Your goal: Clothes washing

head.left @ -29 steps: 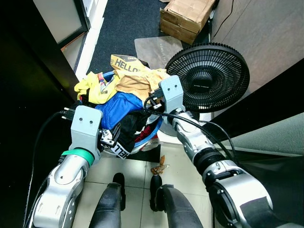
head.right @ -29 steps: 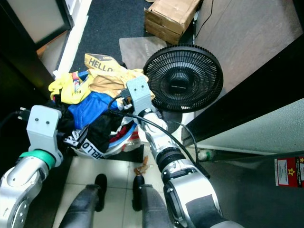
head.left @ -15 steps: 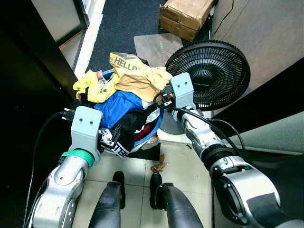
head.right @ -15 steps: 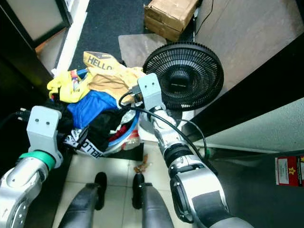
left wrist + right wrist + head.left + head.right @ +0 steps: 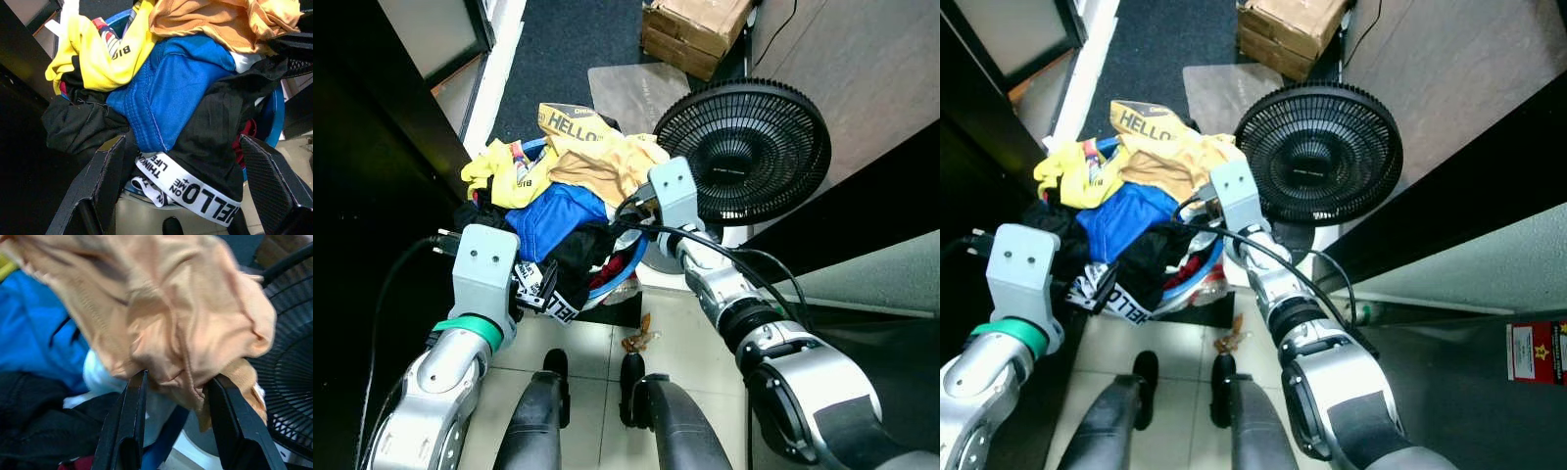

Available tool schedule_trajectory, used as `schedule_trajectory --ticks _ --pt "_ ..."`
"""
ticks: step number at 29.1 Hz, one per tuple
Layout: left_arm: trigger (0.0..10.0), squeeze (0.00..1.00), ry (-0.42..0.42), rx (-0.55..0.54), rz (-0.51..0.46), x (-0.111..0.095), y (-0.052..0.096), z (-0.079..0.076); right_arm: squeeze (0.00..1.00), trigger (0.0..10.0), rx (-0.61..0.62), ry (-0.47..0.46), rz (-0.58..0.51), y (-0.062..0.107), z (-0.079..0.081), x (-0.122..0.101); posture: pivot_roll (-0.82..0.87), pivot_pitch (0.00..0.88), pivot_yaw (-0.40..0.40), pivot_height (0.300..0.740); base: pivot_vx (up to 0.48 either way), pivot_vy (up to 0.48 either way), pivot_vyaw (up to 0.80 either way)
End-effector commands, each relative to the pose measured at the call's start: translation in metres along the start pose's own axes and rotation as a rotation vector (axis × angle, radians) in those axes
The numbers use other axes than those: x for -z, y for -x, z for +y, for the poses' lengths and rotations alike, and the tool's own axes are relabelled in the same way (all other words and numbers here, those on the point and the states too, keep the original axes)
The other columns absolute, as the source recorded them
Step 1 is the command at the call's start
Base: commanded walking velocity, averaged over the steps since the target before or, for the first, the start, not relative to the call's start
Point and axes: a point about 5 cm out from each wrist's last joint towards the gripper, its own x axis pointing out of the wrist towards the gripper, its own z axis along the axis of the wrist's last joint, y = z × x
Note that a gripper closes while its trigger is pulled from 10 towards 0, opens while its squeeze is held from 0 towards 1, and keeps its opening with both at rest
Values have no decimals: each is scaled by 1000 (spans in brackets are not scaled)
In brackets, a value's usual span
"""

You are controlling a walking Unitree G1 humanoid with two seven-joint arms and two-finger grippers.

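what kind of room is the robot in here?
Probably a cramped utility or entry corner of a home: tiled floor meeting dark carpet, a standing fan, a cardboard box, and a laundry pile in a blue basket.

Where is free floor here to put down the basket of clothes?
Free: the dark carpet between the white sill and the cardboard box, and the mat behind the fan. Crowded: the tiles by the robot's feet, between basket and fan base.
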Motion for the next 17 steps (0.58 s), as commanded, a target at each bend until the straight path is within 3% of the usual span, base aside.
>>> schedule_trajectory --ticks 1,8,9,11,13,14,17 --pt "10000 0 8 -4 36 7 5 -2 0 10000 -13 -22 37 3 3 11 139 519 -72 740 0 0 0" --pt "10000 0 9 -11 42 8 7 -1 0 10000 12 -40 -22 0 0 -1 143 516 -73 740 0 0 0" --pt "10000 0 10 -13 44 8 7 -1 0 6980 22 -46 -33 0 -1 -3 143 516 -73 740 0 0 0" --pt "10000 0 11 -15 45 8 8 -1 0 2157 36 -48 -48 -1 -4 -6 143 516 -73 740 0 0 0" --pt "10000 0 11 -15 46 8 8 -1 0 2157 36 -48 -49 -1 -4 -7 143 516 -73 740 0 0 0" --pt "10000 0 12 -16 46 8 7 -1 0 0 35 -46 -50 -1 -4 -6 140 511 -75 740 0 0 0" --pt "10000 0 13 -17 46 8 7 -1 0 0 34 -45 -51 0 -5 -6 140 510 -75 740 0 0 0"
